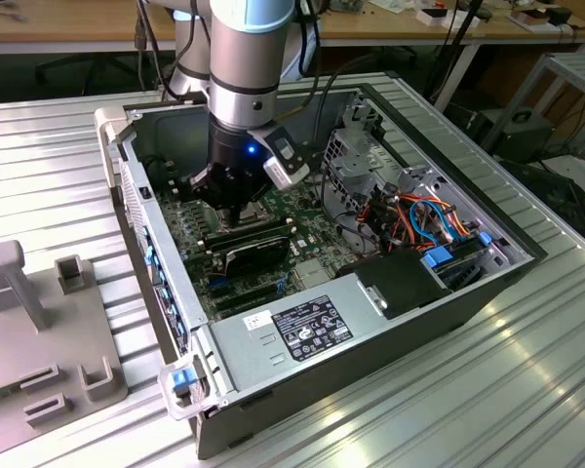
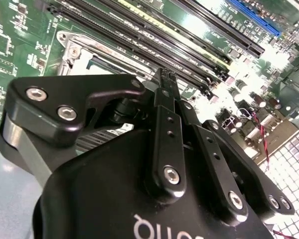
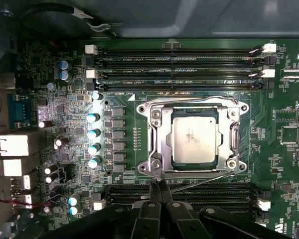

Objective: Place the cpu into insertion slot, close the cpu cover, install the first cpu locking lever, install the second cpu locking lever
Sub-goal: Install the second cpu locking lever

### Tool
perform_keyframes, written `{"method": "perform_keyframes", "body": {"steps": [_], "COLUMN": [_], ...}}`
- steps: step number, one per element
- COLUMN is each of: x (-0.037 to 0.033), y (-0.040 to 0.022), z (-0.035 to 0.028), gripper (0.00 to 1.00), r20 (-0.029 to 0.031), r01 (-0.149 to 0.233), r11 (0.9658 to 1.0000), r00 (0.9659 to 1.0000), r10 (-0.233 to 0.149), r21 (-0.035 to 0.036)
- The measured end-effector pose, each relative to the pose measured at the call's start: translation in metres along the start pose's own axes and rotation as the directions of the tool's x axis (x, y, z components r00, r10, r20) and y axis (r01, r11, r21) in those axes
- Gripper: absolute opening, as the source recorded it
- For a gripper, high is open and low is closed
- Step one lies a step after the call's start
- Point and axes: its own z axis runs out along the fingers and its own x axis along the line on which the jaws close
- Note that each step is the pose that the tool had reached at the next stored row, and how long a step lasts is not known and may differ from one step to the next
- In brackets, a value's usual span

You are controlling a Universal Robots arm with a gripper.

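Within the cpu cover (image 3: 158, 140), the cpu (image 3: 194, 137)

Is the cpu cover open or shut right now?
Shut: in the first wrist view the cover lies flat around the cpu, whose face shows through its window.

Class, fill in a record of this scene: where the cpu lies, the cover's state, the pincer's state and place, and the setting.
cpu: silver face up, lying in the cover's window
cpu cover: down, framing the cpu
pincer: shut, tips at the cover's edge beside a slanted wire lever
setting: open computer case on a ribbed metal table
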Motion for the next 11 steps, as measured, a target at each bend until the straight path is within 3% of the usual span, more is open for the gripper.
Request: {"method": "perform_keyframes", "body": {"steps": [11], "x": [0.0037], "y": [0.0005], "z": [0.0037], "gripper": [0.11], "r20": [-0.0002], "r01": [0.000], "r11": [1.0000], "r00": [1.0000], "r10": [0.000], "r21": [0.0000]}}
